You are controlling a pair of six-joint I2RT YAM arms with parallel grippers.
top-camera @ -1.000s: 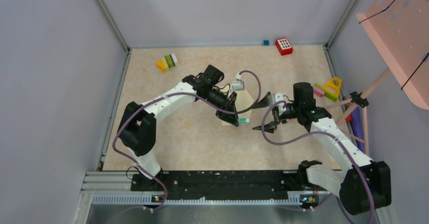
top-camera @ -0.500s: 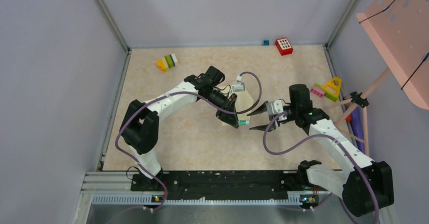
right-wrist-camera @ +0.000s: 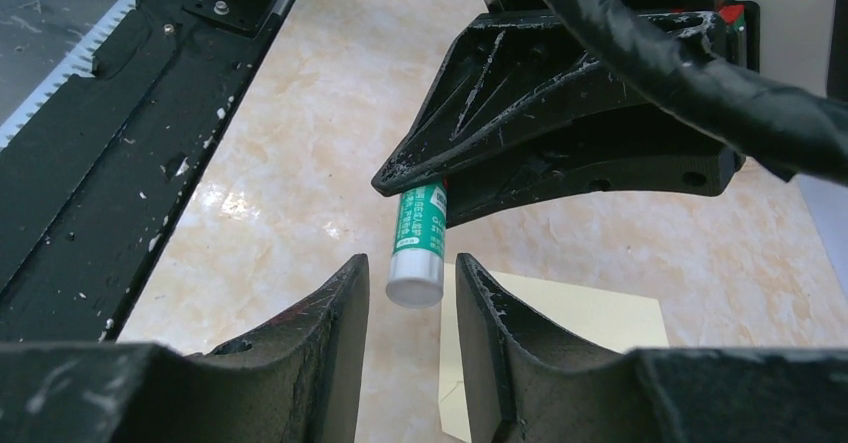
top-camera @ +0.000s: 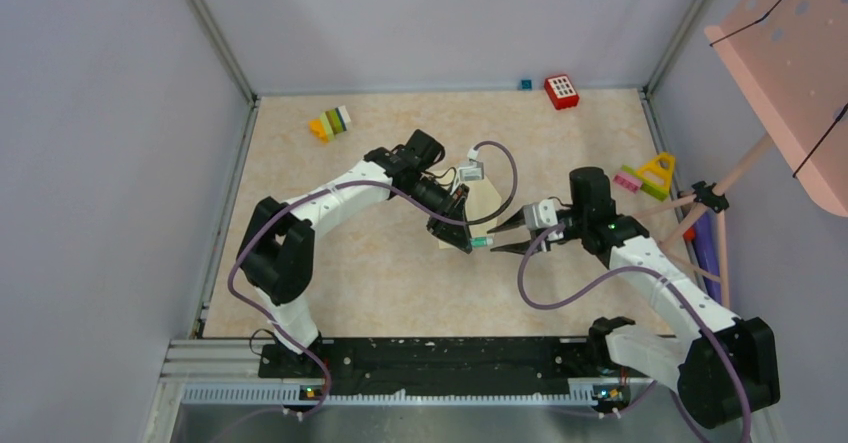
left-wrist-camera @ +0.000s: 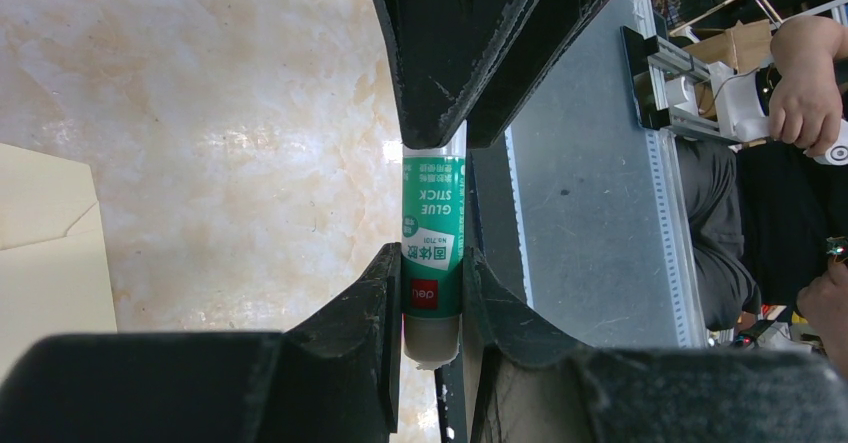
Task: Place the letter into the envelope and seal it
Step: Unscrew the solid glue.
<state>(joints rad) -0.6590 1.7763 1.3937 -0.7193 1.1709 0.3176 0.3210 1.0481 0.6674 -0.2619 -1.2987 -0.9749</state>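
Left gripper [left-wrist-camera: 452, 141] pinching glue stick [left-wrist-camera: 432, 253], right gripper [right-wrist-camera: 410, 263] astride

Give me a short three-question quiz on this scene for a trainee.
1. True or false: the left gripper holds the glue stick.
2. The right gripper has its jaws: A) flanking the stick's free end, B) shut and empty, C) out of view.
3. What pale paper item lies on the table?
Key: 1 true; 2 A; 3 the envelope.
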